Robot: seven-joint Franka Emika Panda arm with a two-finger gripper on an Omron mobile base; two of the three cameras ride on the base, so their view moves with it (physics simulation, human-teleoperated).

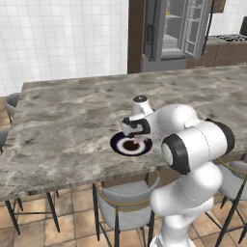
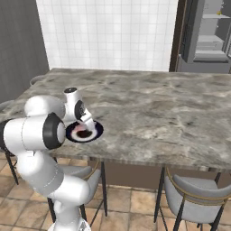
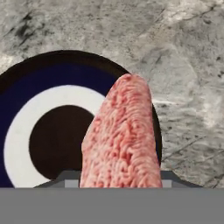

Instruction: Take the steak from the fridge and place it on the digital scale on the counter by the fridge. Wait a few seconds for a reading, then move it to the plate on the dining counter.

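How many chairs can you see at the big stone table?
4 at least: one under the near edge by the plate, one further right, two at the left end. Others may be hidden.

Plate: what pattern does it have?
Plate: dark rim, white ring, dark centre; clearest in the hand view.

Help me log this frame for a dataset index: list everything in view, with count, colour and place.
steak: 1, pinkish-red, held in the gripper over the plate
plate: 1, dark with white ring, on the dining counter near its front edge
dining counter: 1, grey-brown marbled, centre
stools: at least 3, grey seats, under the counter edge
fridge: 1, grey, doors open, behind the counter
wall: white tiles, at the back
gripper: 1, shut on the steak
arm: 1, white with dark joints
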